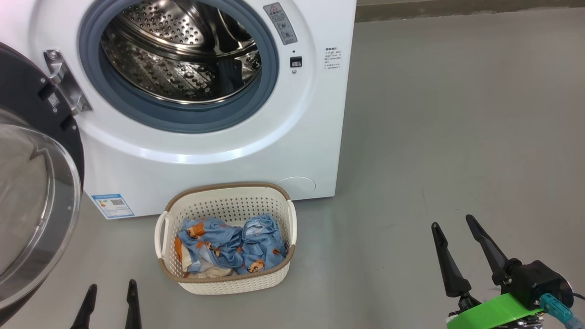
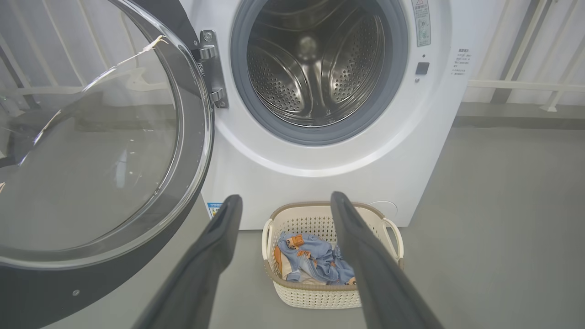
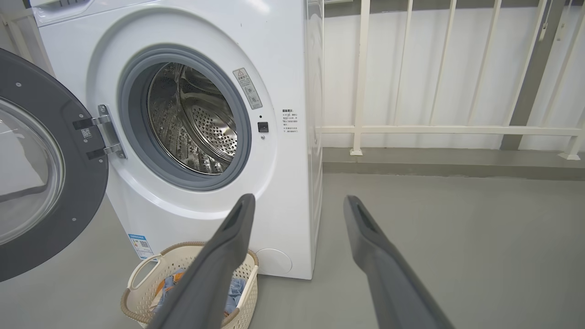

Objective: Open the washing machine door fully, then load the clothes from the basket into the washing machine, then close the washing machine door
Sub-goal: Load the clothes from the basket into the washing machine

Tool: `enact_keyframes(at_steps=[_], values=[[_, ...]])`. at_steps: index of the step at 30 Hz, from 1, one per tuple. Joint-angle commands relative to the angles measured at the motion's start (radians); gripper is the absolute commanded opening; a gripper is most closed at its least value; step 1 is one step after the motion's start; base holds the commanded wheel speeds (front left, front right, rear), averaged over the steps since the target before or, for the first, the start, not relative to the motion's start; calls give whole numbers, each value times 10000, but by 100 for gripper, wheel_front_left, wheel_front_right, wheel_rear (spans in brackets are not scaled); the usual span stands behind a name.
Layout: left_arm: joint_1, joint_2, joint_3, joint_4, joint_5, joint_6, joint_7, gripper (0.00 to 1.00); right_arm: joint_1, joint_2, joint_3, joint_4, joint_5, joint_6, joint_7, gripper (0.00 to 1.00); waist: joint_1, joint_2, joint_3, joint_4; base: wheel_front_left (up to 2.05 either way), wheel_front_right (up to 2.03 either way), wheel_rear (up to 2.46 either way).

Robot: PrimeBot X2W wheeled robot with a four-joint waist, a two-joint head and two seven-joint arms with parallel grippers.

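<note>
Grips nothing with left claw (image 1: pixel 113 284) or right claw (image 1: pixel 451 220), both spread wide. Faces basket (image 1: pixel 237 283) of clothes (image 1: pixel 228 249) before washing machine (image 1: pixel 219 169), door (image 1: pixel 27 91) standing wide.

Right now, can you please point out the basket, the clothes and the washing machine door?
the basket (image 1: pixel 228 284): head view, front perforated wall.
the clothes (image 1: pixel 215 237): head view, blue fabric inside the basket.
the washing machine door (image 1: pixel 20 80): head view, upper part of its black ring.

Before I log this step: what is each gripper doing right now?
Left gripper: open, holding nothing.
Right gripper: open, holding nothing.
</note>
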Motion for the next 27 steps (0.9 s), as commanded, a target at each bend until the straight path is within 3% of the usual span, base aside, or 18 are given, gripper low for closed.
enact_keyframes(at_steps=[1, 27], values=[[-406, 152, 277, -201, -19, 71, -133, 100, -134, -49, 204, -209, -100, 16, -120, 100, 0, 0, 6, 6, 0, 0, 0], [-599, 434, 122, -447, 93, 327, -442, 100, -168, 48, -1, 82, -242, 16, -120, 100, 0, 0, 83, 113, 0, 0, 0]])
